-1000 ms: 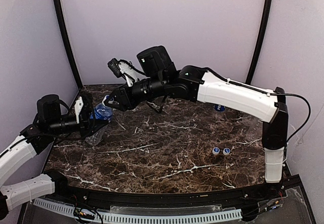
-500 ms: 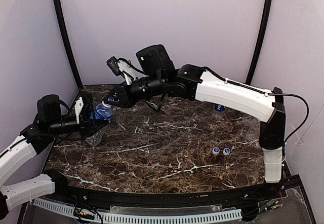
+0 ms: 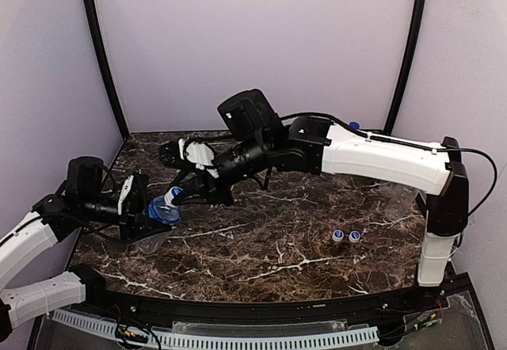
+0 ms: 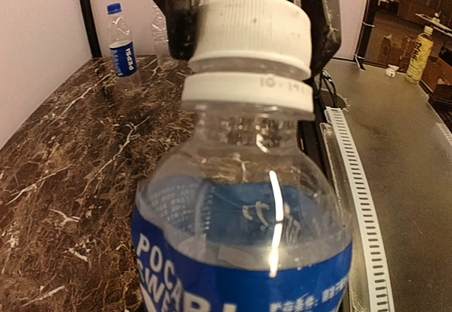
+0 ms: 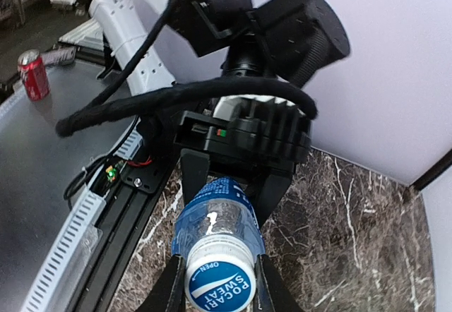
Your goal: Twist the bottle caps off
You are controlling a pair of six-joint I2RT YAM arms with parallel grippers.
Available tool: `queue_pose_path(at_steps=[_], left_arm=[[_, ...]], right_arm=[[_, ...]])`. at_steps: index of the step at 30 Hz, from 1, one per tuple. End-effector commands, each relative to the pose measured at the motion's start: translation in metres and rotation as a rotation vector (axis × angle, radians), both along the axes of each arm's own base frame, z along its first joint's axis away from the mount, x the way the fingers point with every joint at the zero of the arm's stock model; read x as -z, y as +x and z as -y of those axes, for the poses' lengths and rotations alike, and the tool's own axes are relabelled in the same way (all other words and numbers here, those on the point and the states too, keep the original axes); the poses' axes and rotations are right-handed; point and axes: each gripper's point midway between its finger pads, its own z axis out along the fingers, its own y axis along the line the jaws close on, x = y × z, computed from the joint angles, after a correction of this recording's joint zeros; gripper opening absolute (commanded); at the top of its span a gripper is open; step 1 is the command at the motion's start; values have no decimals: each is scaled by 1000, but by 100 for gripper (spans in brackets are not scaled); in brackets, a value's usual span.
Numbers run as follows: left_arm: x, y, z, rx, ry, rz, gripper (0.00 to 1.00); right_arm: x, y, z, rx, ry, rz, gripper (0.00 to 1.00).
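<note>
Dark marble table under plain lavender walls, and all the action sits near its left edge. Your left claw is clamped round the body of the bottle, a clear one with a blue Pocari Sweat label, and holds it tilted with its neck angled up toward the middle of the table. Whether its base touches the marble, you cannot tell from above.

Your right arm reaches all the way across from the right side, and your right claw has pinched narrow on the cap. From the right wrist you look straight down on the blue-and-white top of that cap, with a finger pressed against each side of it. From the left wrist the white cap sits on the neck above its collar ring, with the dark fingers flanking it.

Over near the right edge, toward the front, two loose caps lie side by side on the marble, well apart from both claws. A Pepsi bottle with a blue cap on stands upright toward the back edge, far from the one you hold.
</note>
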Motion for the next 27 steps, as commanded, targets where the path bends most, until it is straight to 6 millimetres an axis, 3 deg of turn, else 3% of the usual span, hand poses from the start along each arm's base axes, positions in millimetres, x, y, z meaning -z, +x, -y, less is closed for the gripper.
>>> queue_pose_path(at_steps=[1,4,5,9,10,15,18,22,27], left_arm=[[-4,-19,-3,73,-6,-36,37],[-4,-20,-3,75,-3,-30,36],[-5,-20,-3,75,-3,-26,36],[-6,-16,-4,59,10,1,36],[-5,-12,-5,44,16,12,36],[-5,10,-8,-61,22,82,36],[-4,23,-11,-125,28,97,35],[-6,29,-12,-154,26,116,35],[-5,33,-14,-182,34,120,35]], right_arm=[[30,-45,14,-245,-100,278,0],[34,-35,8,-220,-135,322,0],[39,-30,8,-200,-152,344,8],[32,-15,4,-79,-154,334,89],[23,-13,2,-46,-130,313,98],[-24,-6,-11,111,-9,95,99],[-44,13,-16,231,48,-111,98],[-46,44,-19,400,51,-370,97],[-35,41,-24,416,12,-462,81]])
